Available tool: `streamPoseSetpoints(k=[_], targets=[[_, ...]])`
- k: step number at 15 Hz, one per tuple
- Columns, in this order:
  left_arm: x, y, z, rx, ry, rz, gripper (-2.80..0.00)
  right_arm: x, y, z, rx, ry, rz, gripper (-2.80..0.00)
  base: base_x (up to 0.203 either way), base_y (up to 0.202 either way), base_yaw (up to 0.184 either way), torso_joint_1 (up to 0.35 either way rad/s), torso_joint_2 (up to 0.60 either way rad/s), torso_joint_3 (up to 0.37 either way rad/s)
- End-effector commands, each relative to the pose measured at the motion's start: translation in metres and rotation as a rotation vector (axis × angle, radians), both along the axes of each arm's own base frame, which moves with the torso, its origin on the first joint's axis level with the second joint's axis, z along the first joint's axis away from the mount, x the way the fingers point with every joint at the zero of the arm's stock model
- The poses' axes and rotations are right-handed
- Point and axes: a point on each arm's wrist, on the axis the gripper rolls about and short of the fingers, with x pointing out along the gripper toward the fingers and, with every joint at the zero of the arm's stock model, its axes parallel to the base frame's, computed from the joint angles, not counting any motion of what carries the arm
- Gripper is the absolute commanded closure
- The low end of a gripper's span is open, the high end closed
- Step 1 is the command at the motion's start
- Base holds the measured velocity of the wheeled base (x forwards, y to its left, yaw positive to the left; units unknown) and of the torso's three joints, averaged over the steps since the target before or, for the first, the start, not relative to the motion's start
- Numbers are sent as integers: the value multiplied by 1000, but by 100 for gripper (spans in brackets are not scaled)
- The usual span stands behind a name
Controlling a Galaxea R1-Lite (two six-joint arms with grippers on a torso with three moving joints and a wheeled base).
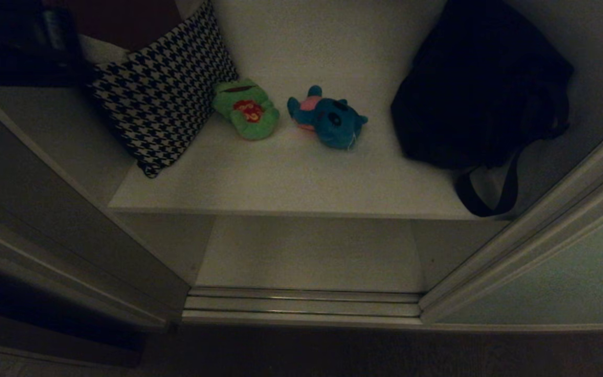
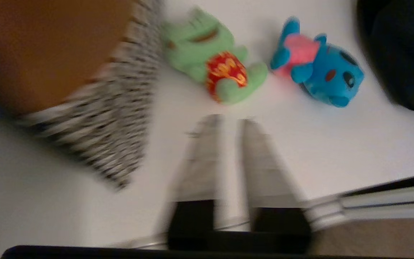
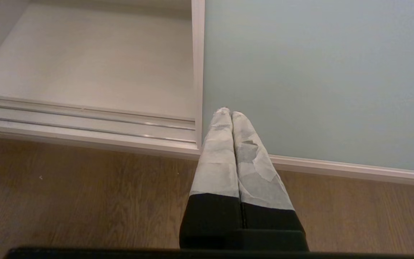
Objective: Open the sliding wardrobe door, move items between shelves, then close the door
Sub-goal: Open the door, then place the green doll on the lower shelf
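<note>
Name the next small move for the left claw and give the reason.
Probably widen the left claw and ease toward the green plush toy. The door is open, both toys lie ungrasped on the upper shelf, the green one nearest, and the gap looks narrower than the toy.

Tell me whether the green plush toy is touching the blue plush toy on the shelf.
Apart. The head view shows bare white shelf between the green plush toy and the blue plush toy; the left wrist view shows the same gap.

Dim light, brown wood-grain floor (image 3: pixel 67 201), metal sliding track (image 1: pixel 301 303), dark brown panelling (image 2: pixel 49 46)
</note>
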Motion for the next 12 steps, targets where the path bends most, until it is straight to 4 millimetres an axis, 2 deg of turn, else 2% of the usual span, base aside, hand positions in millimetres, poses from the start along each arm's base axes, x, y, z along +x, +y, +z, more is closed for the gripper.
streamPoseSetpoints(k=[1,4,7,10,12], targets=[[70,-18,-34,0,127,-38,-280,0,0,0,-1,-2,1,0,0,0,0,0,0,0],[100,-40,-35,-63,133,-83,-280,0,0,0,-1,-2,1,0,0,0,0,0,0,0],[129,-54,-53,-83,171,-99,-280,0,0,0,0,-2,1,0,0,0,0,0,0,0],[161,-69,-69,-100,101,-1,-280,0,0,0,-1,-2,1,0,0,0,0,0,0,0],[174,-75,-78,-105,73,35,-280,0,0,0,-1,-2,1,0,0,0,0,0,0,0]])
